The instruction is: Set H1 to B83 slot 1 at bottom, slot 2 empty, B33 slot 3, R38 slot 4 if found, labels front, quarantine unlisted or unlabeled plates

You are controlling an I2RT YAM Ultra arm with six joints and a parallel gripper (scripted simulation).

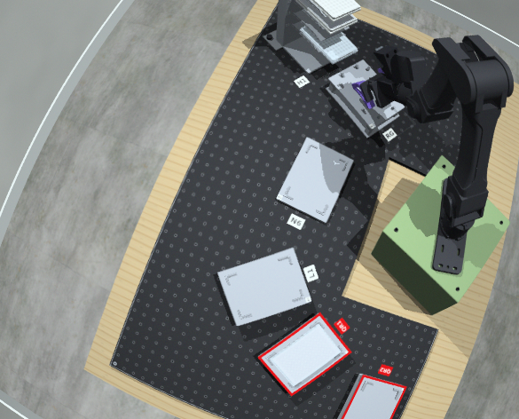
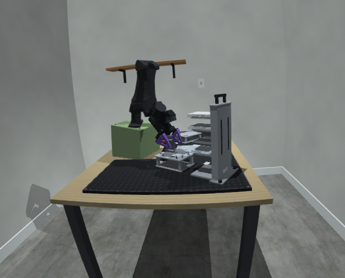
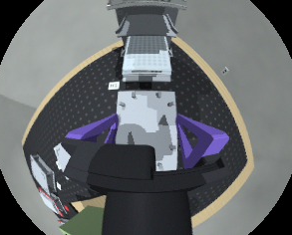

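Note:
The plate hotel H1 (image 1: 313,35) stands at the far end of the mat, with plates on several shelves. A low plate (image 1: 336,47) sticks out of its front with its wells up; it also shows in the wrist view (image 3: 146,61). My gripper (image 1: 366,93) is down over the regrip nest RG (image 1: 363,101), in front of H1. Its purple fingers stand wide, one on each side of a pale flat surface (image 3: 146,129) on the nest. That surface is the nest's own top, not a plate. No plate's ID label is readable.
N6 (image 1: 316,178) and L1 (image 1: 264,286) are bare grey nests mid-mat. QR1 (image 1: 303,353) holds a white plate. QR2 (image 1: 376,399) is cut off by the frame edge. The arm's green pedestal (image 1: 435,238) stands to the right.

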